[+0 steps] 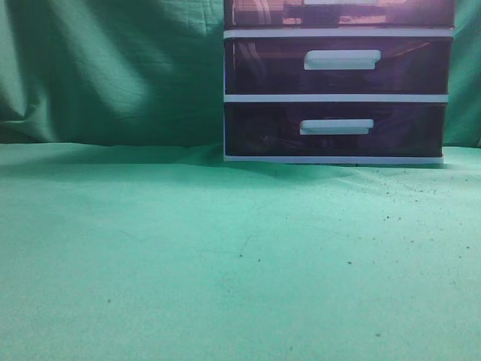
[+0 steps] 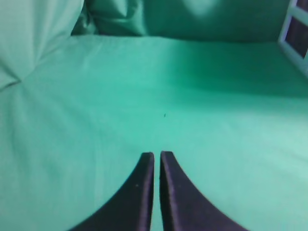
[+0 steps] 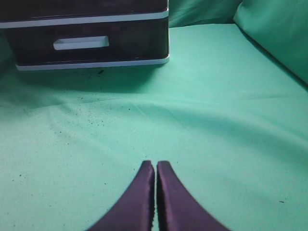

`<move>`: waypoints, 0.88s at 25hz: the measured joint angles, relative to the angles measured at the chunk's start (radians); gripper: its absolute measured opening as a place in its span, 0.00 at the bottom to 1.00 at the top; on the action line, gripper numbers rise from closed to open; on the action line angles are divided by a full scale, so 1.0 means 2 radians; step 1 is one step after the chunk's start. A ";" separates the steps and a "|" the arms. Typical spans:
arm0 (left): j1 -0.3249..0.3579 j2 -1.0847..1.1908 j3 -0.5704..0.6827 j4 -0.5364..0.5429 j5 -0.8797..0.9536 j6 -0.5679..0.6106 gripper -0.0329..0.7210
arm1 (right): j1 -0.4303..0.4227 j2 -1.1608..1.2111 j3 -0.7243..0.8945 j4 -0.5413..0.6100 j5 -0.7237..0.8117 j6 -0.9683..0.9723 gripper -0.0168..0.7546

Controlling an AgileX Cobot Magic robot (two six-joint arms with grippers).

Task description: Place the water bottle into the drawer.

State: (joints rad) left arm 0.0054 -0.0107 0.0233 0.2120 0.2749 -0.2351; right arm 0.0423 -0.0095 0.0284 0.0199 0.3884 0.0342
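The white-framed plastic drawer unit [image 1: 336, 98] stands at the back right of the green cloth. The top drawer [image 1: 263, 11] has a translucent reddish-brown front, cut off by the frame's top edge, and looks flush with the frame. No water bottle shows in any view. My left gripper [image 2: 157, 154] is shut and empty above bare cloth, with a corner of the unit [image 2: 294, 26] at the far right. My right gripper [image 3: 156, 163] is shut and empty above the cloth, well short of the unit [image 3: 86, 60]. Neither gripper shows in the exterior view.
Two like drawers sit below the top one, the middle [image 1: 255, 66] and the bottom [image 1: 255, 129], each with a white bar handle. Green cloth covers the table [image 1: 225, 256] and the backdrop [image 1: 105, 68]. Dark specks lie on the cloth near the unit.
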 joint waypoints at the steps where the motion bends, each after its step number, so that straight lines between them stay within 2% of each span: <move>1: 0.000 0.000 0.000 -0.003 0.012 0.001 0.04 | 0.000 0.000 0.000 0.000 0.000 0.000 0.02; 5: 0.000 0.000 0.000 -0.021 0.037 0.026 0.04 | 0.000 0.000 0.000 0.000 0.000 0.000 0.02; 9: 0.000 0.000 0.000 -0.073 0.037 0.104 0.04 | 0.000 0.000 0.000 0.000 0.000 0.000 0.02; 12: 0.000 0.000 0.000 -0.098 0.038 0.140 0.04 | 0.000 0.000 0.000 0.000 0.000 0.000 0.02; 22: 0.000 0.000 0.000 -0.107 0.038 0.150 0.04 | 0.000 0.000 0.000 0.000 0.000 0.000 0.02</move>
State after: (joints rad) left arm 0.0054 -0.0107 0.0233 -0.0027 0.3513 0.0641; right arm 0.0423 -0.0095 0.0284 0.0199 0.3884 0.0342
